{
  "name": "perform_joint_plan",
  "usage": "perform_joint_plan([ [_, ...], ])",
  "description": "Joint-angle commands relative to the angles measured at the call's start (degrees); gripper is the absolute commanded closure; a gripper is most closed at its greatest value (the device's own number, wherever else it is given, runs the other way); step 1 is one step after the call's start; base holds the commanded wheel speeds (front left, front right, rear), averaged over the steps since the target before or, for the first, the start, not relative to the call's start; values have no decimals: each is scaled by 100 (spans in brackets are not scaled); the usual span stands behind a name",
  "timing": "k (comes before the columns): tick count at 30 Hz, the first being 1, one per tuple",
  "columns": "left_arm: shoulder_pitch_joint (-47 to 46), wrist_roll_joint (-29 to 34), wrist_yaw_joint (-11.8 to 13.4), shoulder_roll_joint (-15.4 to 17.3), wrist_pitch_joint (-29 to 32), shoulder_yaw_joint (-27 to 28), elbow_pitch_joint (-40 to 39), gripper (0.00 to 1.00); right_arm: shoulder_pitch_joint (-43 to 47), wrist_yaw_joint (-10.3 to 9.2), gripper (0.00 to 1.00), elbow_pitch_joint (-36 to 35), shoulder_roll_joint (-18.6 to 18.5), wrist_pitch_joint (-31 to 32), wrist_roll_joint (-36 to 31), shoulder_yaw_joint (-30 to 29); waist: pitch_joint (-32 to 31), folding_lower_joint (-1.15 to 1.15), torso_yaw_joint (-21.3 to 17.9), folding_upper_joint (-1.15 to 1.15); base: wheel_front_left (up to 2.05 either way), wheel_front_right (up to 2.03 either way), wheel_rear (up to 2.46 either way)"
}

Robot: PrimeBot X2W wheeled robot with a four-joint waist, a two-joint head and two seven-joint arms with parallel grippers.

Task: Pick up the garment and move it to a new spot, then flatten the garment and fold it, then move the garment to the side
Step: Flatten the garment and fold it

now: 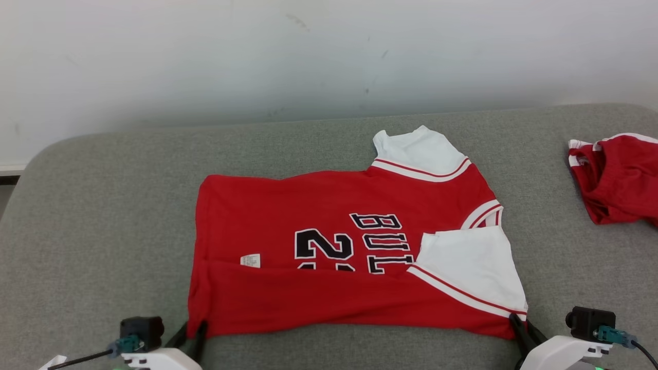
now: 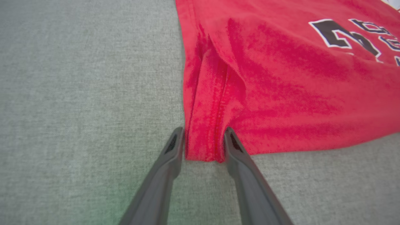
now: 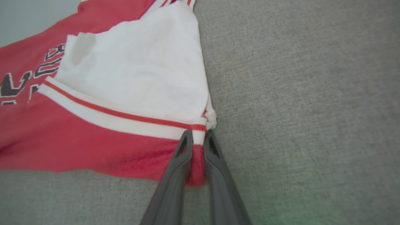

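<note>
Garment (image 1: 308, 205) corners are where our two pincers meet the cloth. Our right pincer (image 3: 197, 137), at 5 o'clock in the head view, is drawn narrow on the red hem (image 3: 125, 162) just under the white sleeve (image 3: 134, 68), with cloth pinched between its fingers. Our left pincer (image 2: 203, 137), at 7 o'clock, stands much wider. Its fingers touch a bunched corner on both sides, but we cannot tell whether it grips.

Outward from there, the garment lies spread across the middle of the grey cushion (image 1: 103, 231). Its near edge is doubled over toward 12 o'clock, and the white sleeve is laid beside the lettering (image 1: 380, 241). The far sleeve (image 1: 416, 149) points to 1 o'clock. A second red cloth (image 1: 617, 180) lies well apart at 3 o'clock.

We judge the garment light, soft and limp, so it will sag between two holds and drag on the cushion's weave. Seamed corners look like the best hold, being thicker and less likely to slide out. The bunched left corner could slip if we catch one layer alone.
</note>
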Motion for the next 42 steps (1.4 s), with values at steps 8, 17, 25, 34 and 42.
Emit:
perform_joint_plan([
  [8,76,-143,-71,129,50,40,-338,100,27,-26,100,16,17,-147,-22,-56,-102,0,42,0,0,0,0],
  [17,370,-288,-9,440,528,33,-1093,100,288,-23,100,-991,-419,404,478,17,-273,0,118,0,0,0,0],
  [25,957,-512,146,954,1318,83,-2211,100,1045,-23,100,-2331,-1043,1628,990,-277,-343,0,130,0,0,0,0],
  [34,1728,-822,506,1386,2229,89,-3263,100,2029,-24,100,-3377,-1011,2999,1064,-937,-335,0,146,0,0,0,0],
  [42,1936,-936,608,1340,2422,-11,-3269,0,2304,-24,4,-3789,-502,3510,749,-1179,-275,0,121,0,0,0,0],
])
